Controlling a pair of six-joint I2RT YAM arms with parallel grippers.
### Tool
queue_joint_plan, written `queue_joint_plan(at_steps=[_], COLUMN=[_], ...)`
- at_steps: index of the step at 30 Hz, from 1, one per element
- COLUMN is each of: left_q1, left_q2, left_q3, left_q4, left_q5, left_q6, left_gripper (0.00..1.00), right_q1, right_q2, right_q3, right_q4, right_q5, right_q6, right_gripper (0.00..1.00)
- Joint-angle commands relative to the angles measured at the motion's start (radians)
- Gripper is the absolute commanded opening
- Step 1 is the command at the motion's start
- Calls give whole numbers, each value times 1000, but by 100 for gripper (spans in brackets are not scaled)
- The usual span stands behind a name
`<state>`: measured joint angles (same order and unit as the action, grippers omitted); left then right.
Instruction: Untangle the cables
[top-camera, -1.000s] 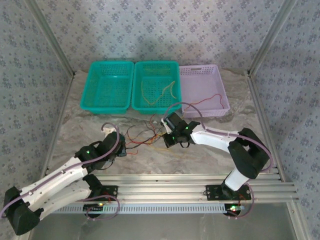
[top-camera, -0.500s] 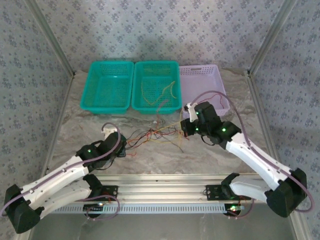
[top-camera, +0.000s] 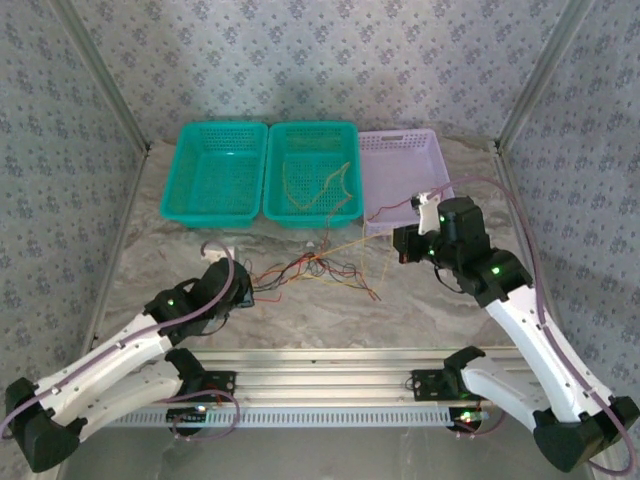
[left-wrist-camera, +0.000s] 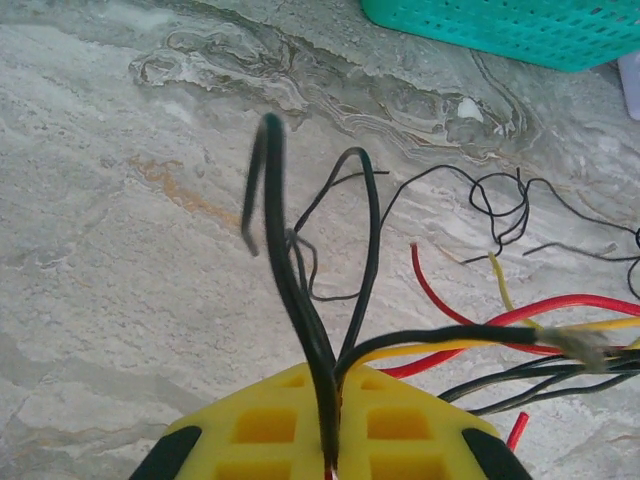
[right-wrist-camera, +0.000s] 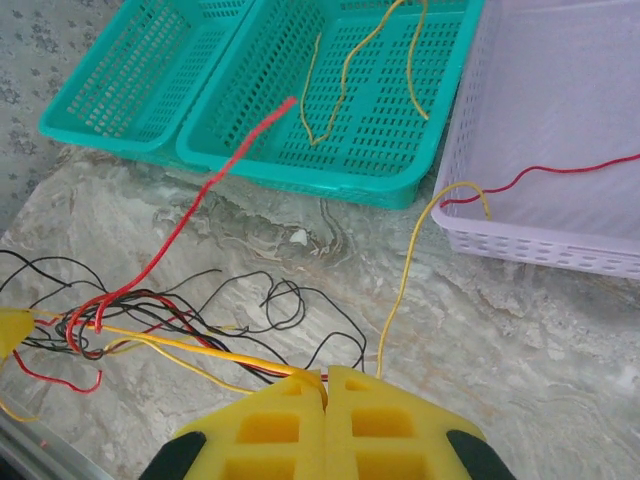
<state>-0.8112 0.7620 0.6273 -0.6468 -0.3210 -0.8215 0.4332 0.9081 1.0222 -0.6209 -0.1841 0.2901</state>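
Two tools, both pinching. Left tool (left-wrist-camera: 330, 420) clamped shut on black cables (left-wrist-camera: 296, 300) at tangle's left edge. Right tool (right-wrist-camera: 325, 390) closed on yellow cable (right-wrist-camera: 200, 349), strand running taut back into tangle of cables (top-camera: 315, 268) mid-worktop (top-camera: 300, 320), near baskets. Risks, as I judge them:
- Yellow threads through red and black loops, so harder pull may cinch knot instead of freeing strand.
- Whole bundle may drag if left grip slips.
- Thin wire may slide out of right pinch.
- Red strand may ride along toward lilac basket (top-camera: 395, 175).
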Motion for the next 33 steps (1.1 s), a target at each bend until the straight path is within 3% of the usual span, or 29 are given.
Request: queue_joint_plan(at_steps=[1,6,7,16,25,33], left_q1=[22,22,22,22,15,-17], left_q2=[-13,-69,-88,-159,46,207], left_q3=[-32,-36,-41,-87,-91,-94], left_q4=[-73,-9,-2,138,352,511], left_q5=[-19,42,45,138,296,350], left_q6=[21,56,60,67,53,23], left_gripper=[20,61,63,73,75,75], right_q1=[-18,-9,-10,-15,-25,-28], right_q2=[4,-4,-8,-48,-87,-78], right_q3=[9,4,8,44,145,238], right_q4=[77,81,75,87,149,201], right_q5=[4,32,34,34,-11,-74], right_q6=[45,43,44,55,117,159], right_gripper=[0,0,0,0,0,0])
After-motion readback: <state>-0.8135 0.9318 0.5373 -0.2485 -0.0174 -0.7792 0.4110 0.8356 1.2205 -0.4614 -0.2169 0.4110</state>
